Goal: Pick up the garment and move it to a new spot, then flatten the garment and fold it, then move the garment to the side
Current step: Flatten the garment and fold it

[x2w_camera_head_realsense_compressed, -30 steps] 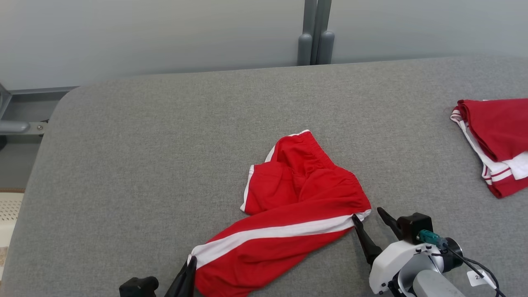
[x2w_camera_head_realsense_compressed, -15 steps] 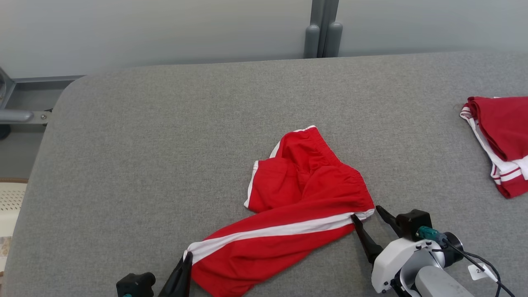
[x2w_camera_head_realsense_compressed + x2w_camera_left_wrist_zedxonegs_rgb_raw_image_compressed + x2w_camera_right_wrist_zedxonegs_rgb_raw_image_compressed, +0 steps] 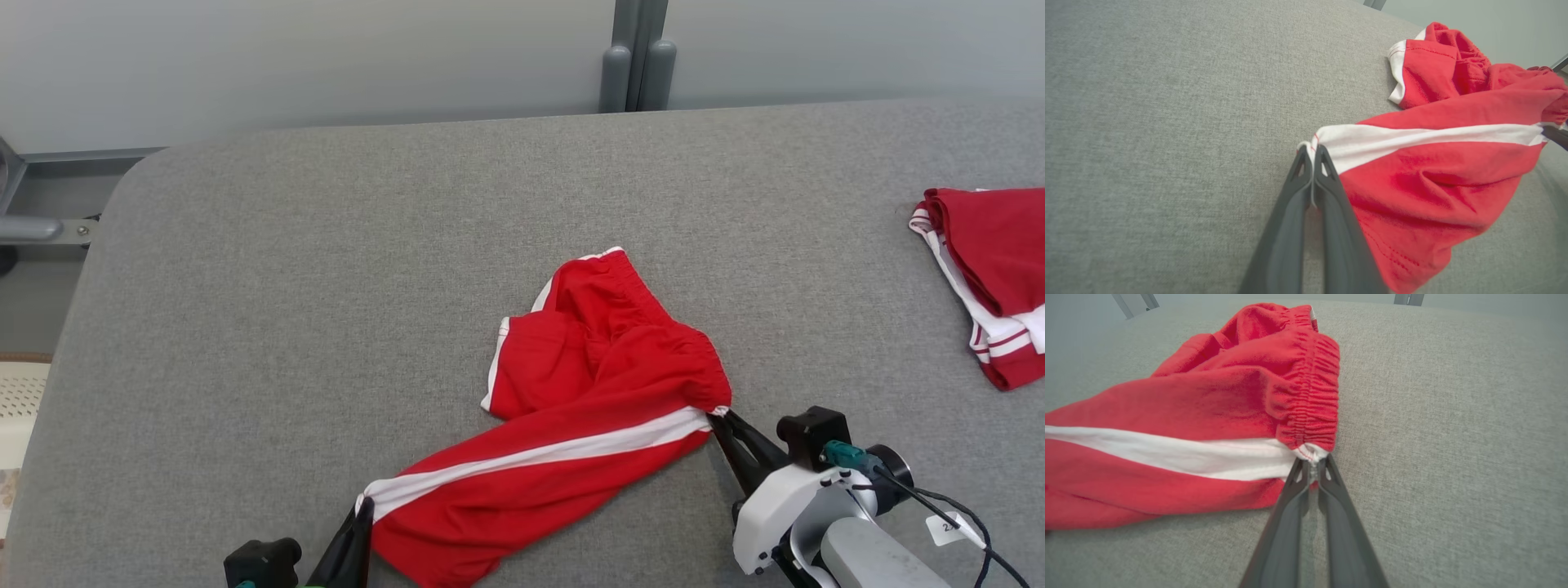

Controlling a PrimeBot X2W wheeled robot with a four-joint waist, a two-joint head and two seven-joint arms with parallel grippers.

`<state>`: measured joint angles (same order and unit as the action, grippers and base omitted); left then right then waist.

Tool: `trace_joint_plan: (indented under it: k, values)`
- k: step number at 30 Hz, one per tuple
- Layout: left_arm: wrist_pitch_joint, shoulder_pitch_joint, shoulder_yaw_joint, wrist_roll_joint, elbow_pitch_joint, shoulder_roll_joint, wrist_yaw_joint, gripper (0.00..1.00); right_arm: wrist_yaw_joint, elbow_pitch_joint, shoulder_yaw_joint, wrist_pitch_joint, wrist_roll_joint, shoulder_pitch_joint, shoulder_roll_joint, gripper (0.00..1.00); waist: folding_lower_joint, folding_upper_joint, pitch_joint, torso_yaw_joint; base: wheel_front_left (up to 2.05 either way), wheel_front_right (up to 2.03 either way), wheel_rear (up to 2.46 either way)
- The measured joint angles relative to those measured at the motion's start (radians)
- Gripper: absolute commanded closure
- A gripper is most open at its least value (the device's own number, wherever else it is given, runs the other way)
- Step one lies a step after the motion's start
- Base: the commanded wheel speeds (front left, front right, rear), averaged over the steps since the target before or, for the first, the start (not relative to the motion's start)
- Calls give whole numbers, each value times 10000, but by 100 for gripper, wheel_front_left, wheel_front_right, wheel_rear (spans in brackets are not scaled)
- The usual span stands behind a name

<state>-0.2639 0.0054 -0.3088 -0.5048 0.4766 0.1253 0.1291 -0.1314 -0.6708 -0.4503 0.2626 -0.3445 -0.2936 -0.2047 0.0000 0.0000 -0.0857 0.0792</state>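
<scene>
Grey desk (image 3: 245,286), red shorts (image 3: 588,408) run long-ways left to right, left claw (image 3: 365,504) pinching the hem end, right claw (image 3: 718,418) clamped on the waistband corner

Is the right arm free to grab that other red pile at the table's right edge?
Probably not yet: the right pincer is shut on the red shorts' waistband corner. The grey tabletop between it and the folded red pile looks bare, so only that grip holds it back.
</scene>
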Motion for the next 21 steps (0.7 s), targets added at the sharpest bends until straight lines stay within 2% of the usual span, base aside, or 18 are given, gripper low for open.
trace_joint_plan:
  k: [13, 18, 21]
  values:
    - [0, -171, 58, 153, -646, 105, 0, 100, 0, 1384, 416, 0, -125, 70, -61, 100, 0, 0, 547, -219, 0, 0, 0]
    - [0, -1356, -451, 366, -1200, 658, 0, 100, 0, 2272, 874, 0, -109, -399, 36, 100, 0, 0, 776, -349, 0, 0, 0]
    - [0, -2504, -794, 322, -1200, 1266, 0, 100, 0, 2474, 1016, 0, -128, -1126, 58, 100, 0, 0, 851, -468, 0, 0, 0]
